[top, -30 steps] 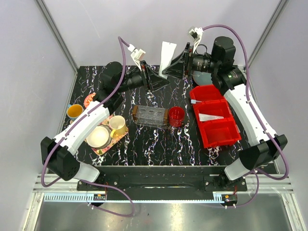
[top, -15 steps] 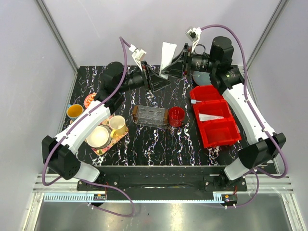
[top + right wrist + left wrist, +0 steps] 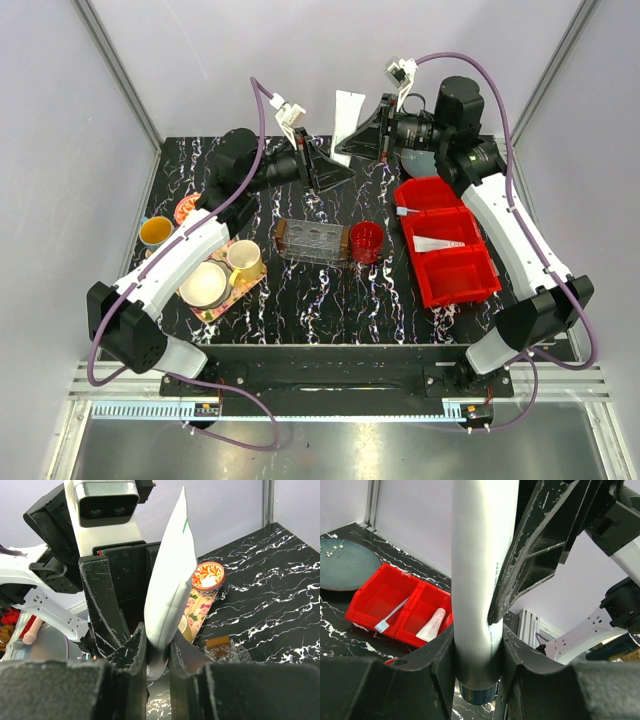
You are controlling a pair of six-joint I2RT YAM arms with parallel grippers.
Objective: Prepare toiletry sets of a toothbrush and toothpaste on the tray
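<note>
A white toothpaste tube stands upright in the air over the back of the table, crimped end up. My left gripper is shut on its lower part, near the cap. My right gripper is shut on the same tube, and one of its fingers shows in the left wrist view. A second tube and the pale toothbrush lie in the red compartment bin. The clear tray with brown ends sits mid-table, holding neither.
A red cup stands right beside the clear tray. A flowery tray with a yellow mug and a bowl is at the left, with a yellow cup and a small orange dish. A grey plate lies at the back right.
The right gripper and the tube have hardly shifted. The left gripper has barely moved. The left keeps its hold, and the right has just closed on the tube.
</note>
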